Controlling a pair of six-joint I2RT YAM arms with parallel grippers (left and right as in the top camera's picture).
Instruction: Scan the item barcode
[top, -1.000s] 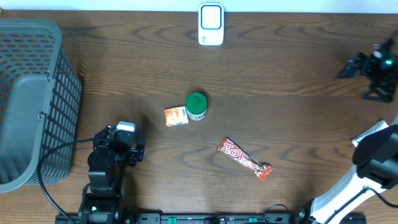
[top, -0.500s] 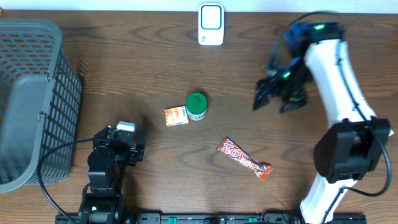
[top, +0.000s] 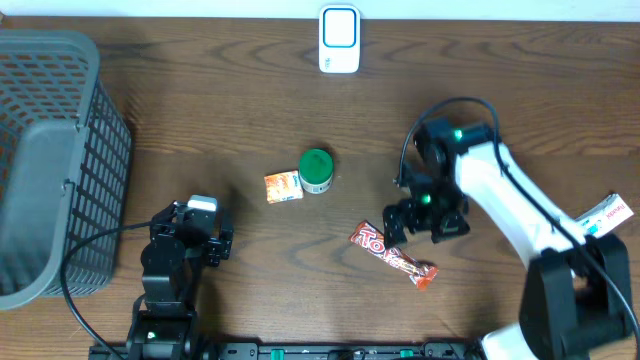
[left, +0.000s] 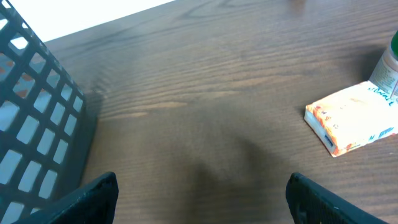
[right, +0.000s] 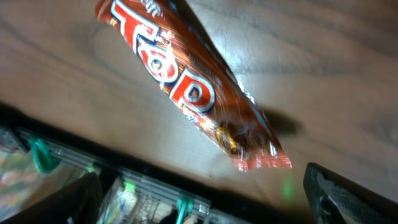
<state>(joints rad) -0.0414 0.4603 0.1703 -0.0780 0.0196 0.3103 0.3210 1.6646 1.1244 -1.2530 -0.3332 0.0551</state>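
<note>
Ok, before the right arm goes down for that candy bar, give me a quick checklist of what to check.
1. Is the right gripper open: ok.
2. Is the candy bar centred just ahead of it: ok.
3. Does the bar lie apart from the small box and the green-capped bottle: ok.
4. Is the barcode in sight: not ok, only the logo face shows.
5. Is the scanner uncovered: ok.
6. Is the left gripper open, holding nothing and away from the bar: ok.

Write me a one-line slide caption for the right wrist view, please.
Open right gripper poised above the red candy bar lying on the dark wooden table.
</note>
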